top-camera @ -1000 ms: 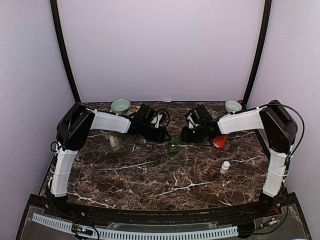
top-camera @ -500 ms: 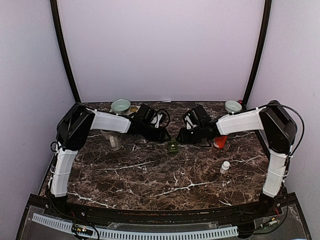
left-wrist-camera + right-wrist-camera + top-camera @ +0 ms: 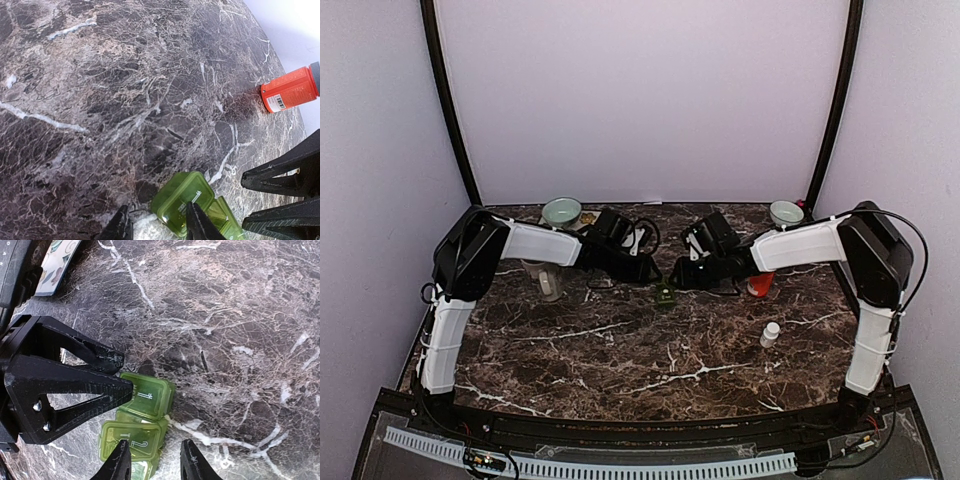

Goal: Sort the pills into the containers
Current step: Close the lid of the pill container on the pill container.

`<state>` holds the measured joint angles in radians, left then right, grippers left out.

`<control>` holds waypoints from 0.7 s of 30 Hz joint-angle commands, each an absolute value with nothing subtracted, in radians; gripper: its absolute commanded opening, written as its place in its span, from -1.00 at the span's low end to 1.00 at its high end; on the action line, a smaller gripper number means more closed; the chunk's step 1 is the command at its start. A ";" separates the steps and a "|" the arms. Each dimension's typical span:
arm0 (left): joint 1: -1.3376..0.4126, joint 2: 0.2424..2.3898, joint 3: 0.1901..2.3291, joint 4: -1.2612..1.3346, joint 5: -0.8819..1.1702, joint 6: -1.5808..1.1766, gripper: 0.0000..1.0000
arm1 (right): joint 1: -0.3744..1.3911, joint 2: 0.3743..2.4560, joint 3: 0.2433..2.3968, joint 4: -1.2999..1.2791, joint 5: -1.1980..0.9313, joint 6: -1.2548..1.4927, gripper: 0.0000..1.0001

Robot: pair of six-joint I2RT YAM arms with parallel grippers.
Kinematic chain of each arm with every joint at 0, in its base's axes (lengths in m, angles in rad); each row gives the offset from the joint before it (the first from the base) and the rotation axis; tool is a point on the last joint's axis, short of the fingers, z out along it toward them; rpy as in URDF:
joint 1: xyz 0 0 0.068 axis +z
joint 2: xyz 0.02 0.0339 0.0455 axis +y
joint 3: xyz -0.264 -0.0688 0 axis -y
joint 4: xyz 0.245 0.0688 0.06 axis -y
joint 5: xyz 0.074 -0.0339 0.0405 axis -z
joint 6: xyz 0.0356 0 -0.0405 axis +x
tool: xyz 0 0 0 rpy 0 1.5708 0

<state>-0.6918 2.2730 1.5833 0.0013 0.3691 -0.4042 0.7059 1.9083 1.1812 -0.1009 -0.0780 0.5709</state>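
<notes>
Between left end effector and right end effector, low on the worktop: green pill organizer, overlapped by a left fingertip in the left wrist view. Both parted, clasping nothing. Right of the right one: orange bottle; nearer the bases, white bottle. From both wrists: marked lids. Since a second ago, right end effector closer to the left.

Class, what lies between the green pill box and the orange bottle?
Only bare marble table between green pill box and orange bottle, per left wrist view.
</notes>
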 commanded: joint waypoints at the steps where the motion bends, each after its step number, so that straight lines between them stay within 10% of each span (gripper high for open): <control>1: -0.686 2.276 1.593 -0.039 0.374 -0.396 -0.25 | 0.718 1.935 1.203 -0.057 -0.100 0.592 -0.29; 21: -0.686 2.273 1.584 -0.027 0.377 -0.403 -0.27 | 0.719 2.001 1.250 -0.049 -0.148 0.621 -0.20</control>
<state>-0.6914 2.2730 1.5833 0.0017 0.3706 -0.4042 0.7090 1.9804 1.2190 -0.0746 -0.1310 0.6067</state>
